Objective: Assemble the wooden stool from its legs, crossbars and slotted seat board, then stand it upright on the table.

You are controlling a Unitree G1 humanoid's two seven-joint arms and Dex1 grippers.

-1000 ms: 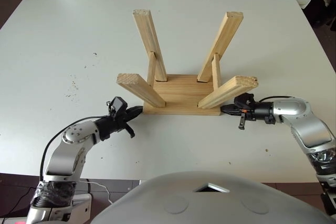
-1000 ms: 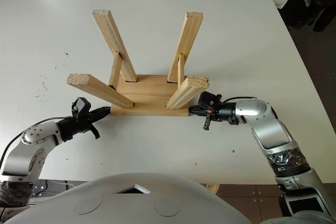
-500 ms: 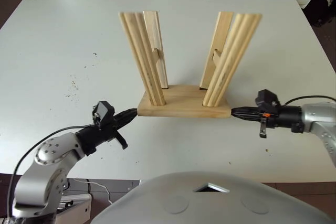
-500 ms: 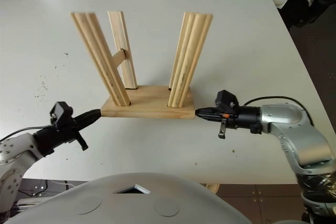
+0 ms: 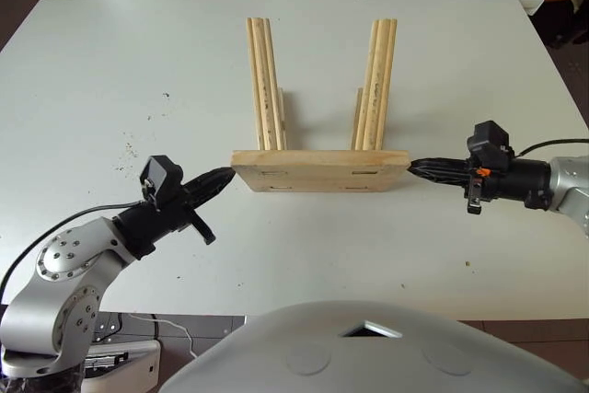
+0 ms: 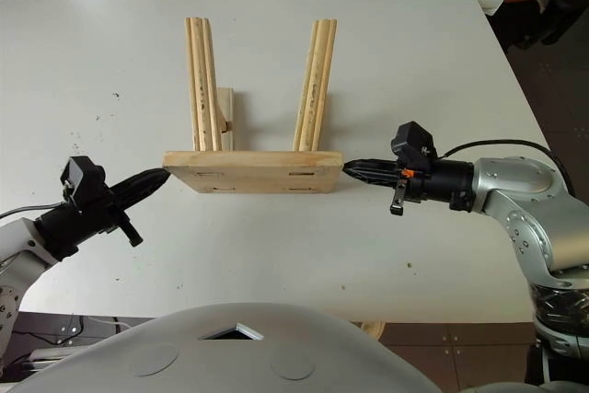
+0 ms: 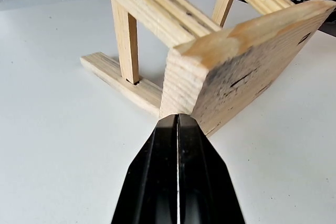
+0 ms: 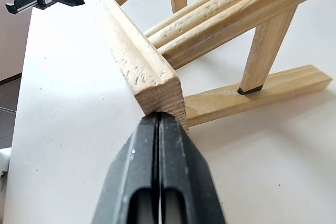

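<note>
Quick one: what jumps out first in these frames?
The assembled wooden stool lies on its side in the middle of the table, with its seat board on edge facing the robot and its legs pointing away. The left hand and right hand, both shut, have their tips against opposite ends of the board.

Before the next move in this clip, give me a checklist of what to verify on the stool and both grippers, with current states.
1. Joints: legs seated in the seat board, crossbars between the legs: ok.
2. Left end: left gripper, fingers shut, tips pressed on the board: ok.
3. Right end: right gripper, fingers shut, tips on the board: ok.
4. Stool upright on the table: not ok; it lies on its side, legs pointing away from the robot.
5. Pinch firm enough to turn the stool: cannot tell.
</note>
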